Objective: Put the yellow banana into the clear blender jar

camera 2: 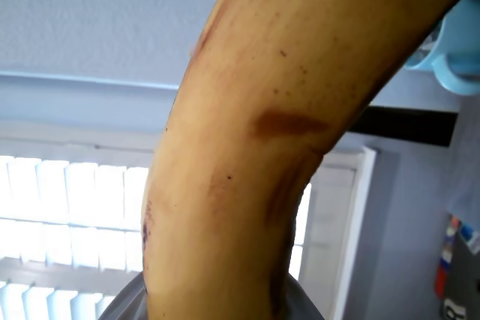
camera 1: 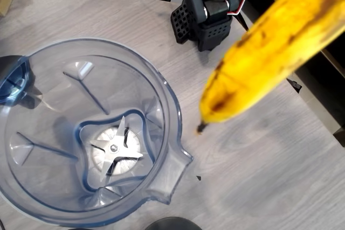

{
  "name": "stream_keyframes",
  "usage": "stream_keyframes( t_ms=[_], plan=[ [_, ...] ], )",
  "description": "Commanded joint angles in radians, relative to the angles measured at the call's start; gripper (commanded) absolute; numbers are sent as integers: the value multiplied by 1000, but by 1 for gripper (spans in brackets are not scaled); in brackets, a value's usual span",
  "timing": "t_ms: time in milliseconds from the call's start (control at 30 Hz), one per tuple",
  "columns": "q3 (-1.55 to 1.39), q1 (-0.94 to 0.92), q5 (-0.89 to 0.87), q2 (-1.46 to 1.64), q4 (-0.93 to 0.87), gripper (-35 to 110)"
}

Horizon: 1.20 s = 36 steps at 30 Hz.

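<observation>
Pale wood-grain bench [camera 1: 259, 176] filled the overhead view, with the clear blender jar [camera 1: 48, 208] standing on it as the landmark. The jar was upright and open at the top, its four-pointed metal blade [camera 1: 116, 148] showing at the bottom and its pour spout aimed away from the jar toward the lower right of the picture. The yellow banana [camera 1: 269, 52] hung in the air close to the camera, up and to the right of the jar, its dark tip pointing down toward the bench just beyond the jar's rim and not yet over the opening. A black arm base [camera 1: 207, 17] stood on the bench behind the jar.

From the wrist view, the banana [camera 2: 270, 148] crossed the whole picture very near the lens, with a brown bruise at its middle. A bright shuttered window [camera 2: 67, 215] lay behind it. The fingers, only faintly visible, were open only a little, and the lifted fruit suggests a hold somewhere.

The banana looked ripe, so probably soft, light and easily bruised; a gentle hold near its middle seems safest.
</observation>
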<state>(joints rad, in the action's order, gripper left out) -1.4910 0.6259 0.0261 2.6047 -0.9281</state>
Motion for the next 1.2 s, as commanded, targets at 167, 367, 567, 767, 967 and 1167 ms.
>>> stream_keyframes(
  t_ms=[167,367,567,767,967,1167],
  plan=[
    [89,-183,26,3,57,5],
    [92,-333,20,-43,60,5],
    [84,-528,-28,-230,60,5],
    [81,-627,-95,-402,46,5],
    [81,-666,-123,-471,-6,9],
    [87,-681,-123,-477,-29,27]
  ],
)
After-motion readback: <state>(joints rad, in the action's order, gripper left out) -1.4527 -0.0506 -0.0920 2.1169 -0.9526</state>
